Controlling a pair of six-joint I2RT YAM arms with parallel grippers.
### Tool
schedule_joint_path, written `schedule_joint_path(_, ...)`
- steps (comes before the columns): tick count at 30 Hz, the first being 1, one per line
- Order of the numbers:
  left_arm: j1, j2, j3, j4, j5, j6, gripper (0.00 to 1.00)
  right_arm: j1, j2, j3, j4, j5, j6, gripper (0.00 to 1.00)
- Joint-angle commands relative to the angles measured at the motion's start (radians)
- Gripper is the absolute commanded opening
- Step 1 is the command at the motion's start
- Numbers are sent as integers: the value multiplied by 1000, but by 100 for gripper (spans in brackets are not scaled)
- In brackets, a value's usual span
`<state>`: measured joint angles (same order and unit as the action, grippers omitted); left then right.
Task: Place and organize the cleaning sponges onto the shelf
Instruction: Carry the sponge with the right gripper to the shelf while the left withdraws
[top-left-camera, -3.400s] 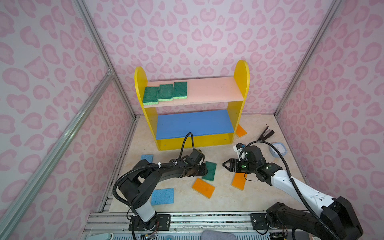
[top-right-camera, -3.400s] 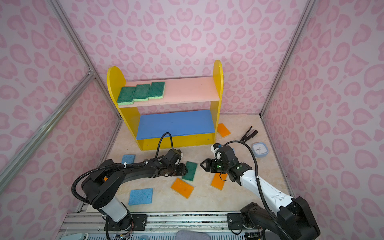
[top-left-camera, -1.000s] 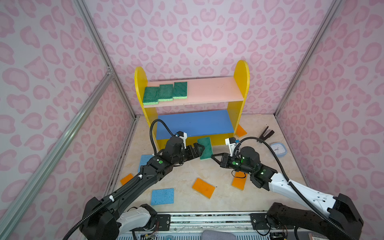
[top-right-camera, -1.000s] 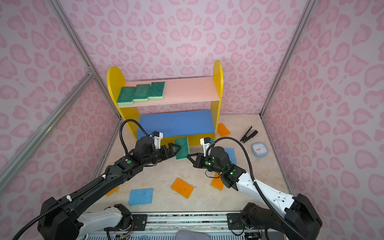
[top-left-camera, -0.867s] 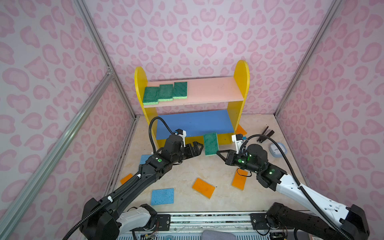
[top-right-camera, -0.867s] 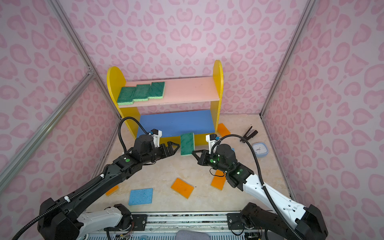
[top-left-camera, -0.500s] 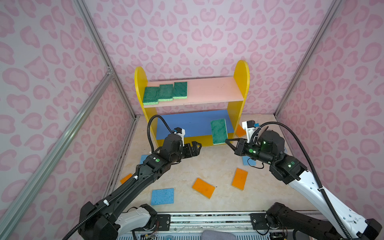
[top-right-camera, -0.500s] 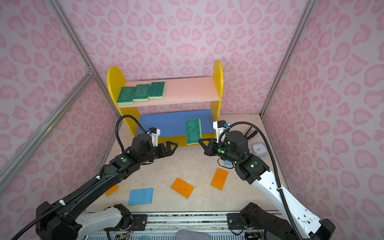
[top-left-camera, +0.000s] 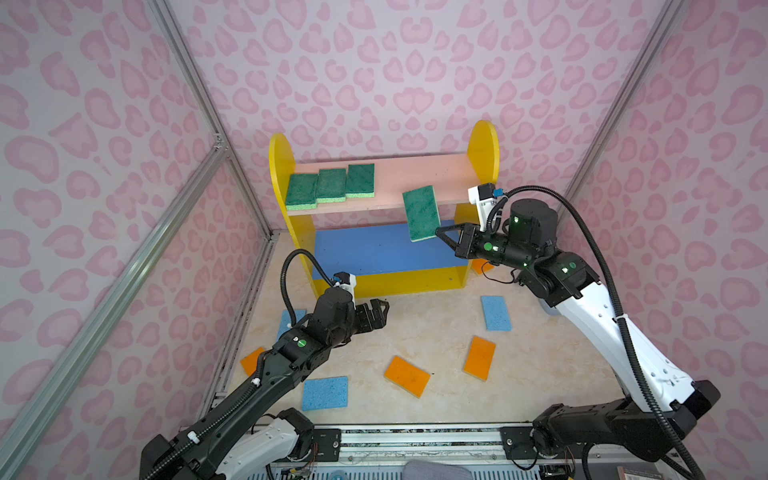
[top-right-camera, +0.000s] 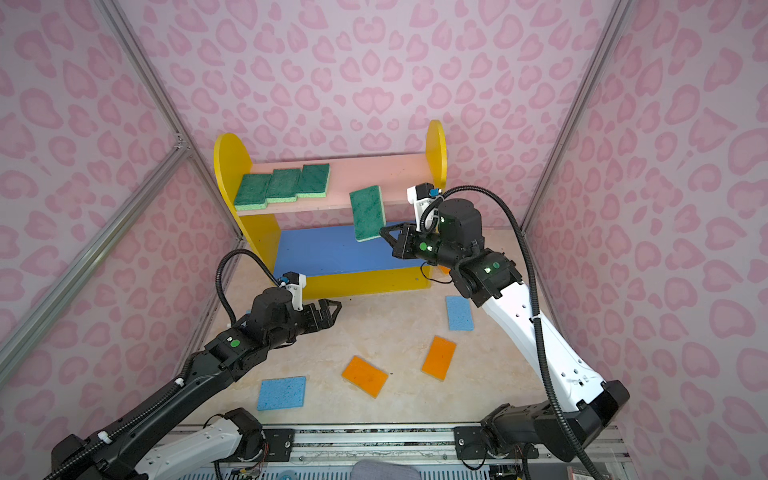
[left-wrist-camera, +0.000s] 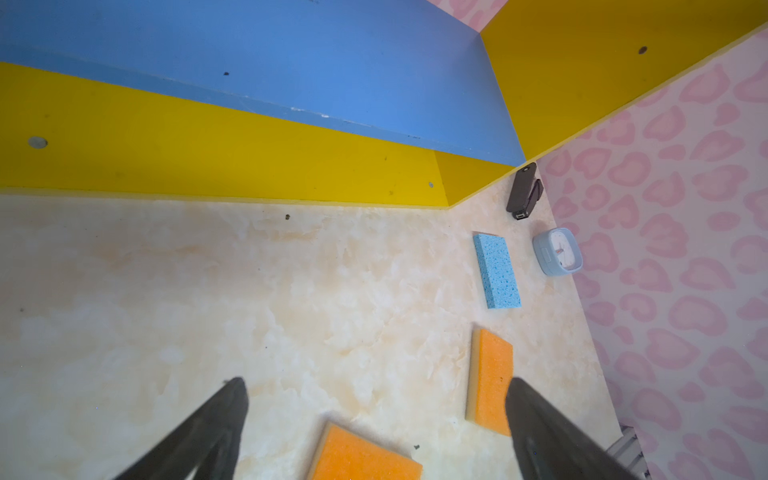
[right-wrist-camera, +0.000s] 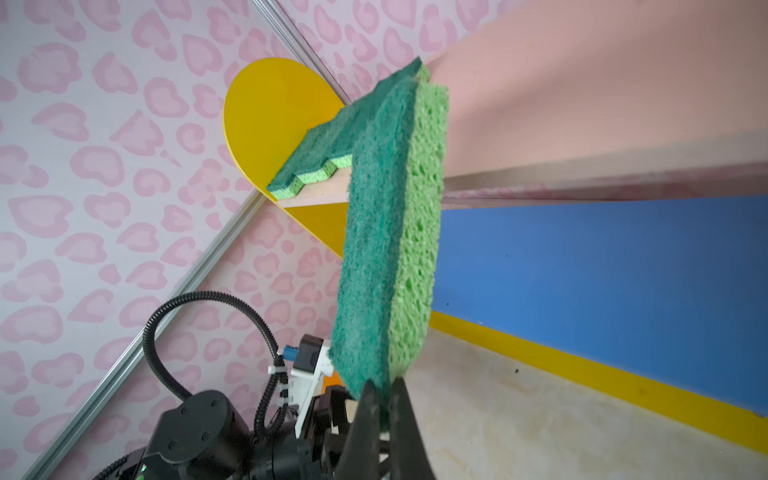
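The shelf (top-left-camera: 484, 153) stands at the back, with three green cleaning sponges (top-left-camera: 330, 185) side by side at the left of its pink board (top-right-camera: 395, 174). My right gripper (top-left-camera: 438, 232) is shut on the lower corner of another green sponge (top-left-camera: 420, 212) (right-wrist-camera: 390, 232). That sponge stands on end in the air before the pink board's front edge, right of the middle. My left gripper (top-left-camera: 382, 309) (left-wrist-camera: 375, 382) is open and empty, well above the floor before the shelf. Several orange sponges (top-left-camera: 407, 376) and three blue ones (top-left-camera: 496, 312) lie on the floor.
A black stapler (left-wrist-camera: 524, 191) and a light-blue clock (left-wrist-camera: 557, 251) lie by the right wall past the shelf's right side. Pink patterned walls close in three sides. A metal rail (top-left-camera: 415, 436) runs along the front edge.
The left gripper let go of the green sponge and drew back, open. The right gripper took it and carried it up and back, from floor height to the pink board's front edge.
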<state>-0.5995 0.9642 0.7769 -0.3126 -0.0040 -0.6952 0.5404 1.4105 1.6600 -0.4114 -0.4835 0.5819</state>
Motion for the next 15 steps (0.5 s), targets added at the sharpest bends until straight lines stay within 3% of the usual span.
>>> schedule_joint_path(1,2,-16,-23,1,-28,8,98,-10,73,90,11,-43,-21,0)
schedule_joint_path(9,2,-25,-54,-5,-28,5,98,-38,337,418,-3,-80,15,0)
schedule_joint_path(15,1,-37,-68,-20,-43,9,98,-46,483,553,21,-127,84,0)
